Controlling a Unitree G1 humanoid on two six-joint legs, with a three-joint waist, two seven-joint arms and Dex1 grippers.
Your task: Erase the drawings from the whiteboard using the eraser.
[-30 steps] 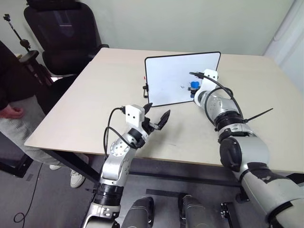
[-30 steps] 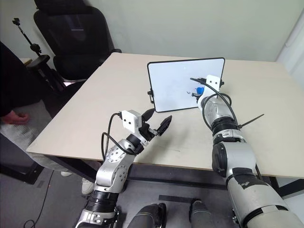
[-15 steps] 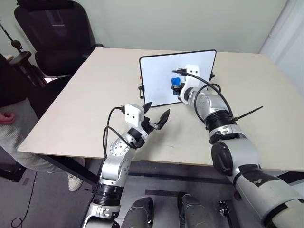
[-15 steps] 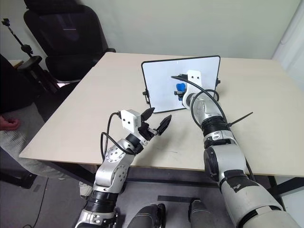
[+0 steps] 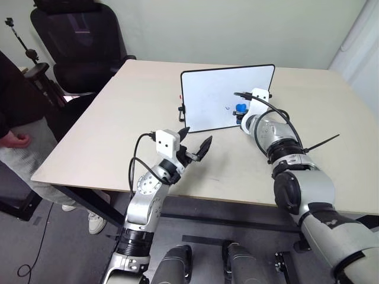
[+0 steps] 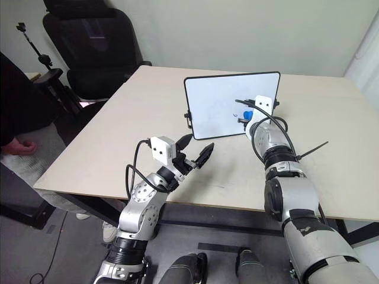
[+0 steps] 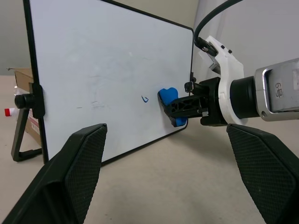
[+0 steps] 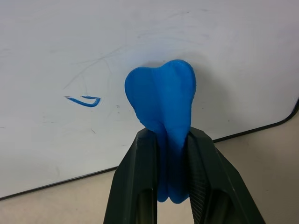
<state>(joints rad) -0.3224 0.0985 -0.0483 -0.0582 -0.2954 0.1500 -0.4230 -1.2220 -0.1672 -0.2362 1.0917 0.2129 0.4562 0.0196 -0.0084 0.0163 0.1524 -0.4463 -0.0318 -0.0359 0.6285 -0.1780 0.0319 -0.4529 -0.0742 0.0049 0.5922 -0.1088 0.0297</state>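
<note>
The blue eraser is pinched in the right gripper and pressed against the upright whiteboard beside a leftover blue mark, while the left gripper is held wide over the table.

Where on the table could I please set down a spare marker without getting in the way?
The beige wooden table is bare left of the black-framed white whiteboard and along the right edge. It is crowded where the right end effector presses the squashed blue eraser to the board.

Right hand pinching eraser, against whiteboard
</note>
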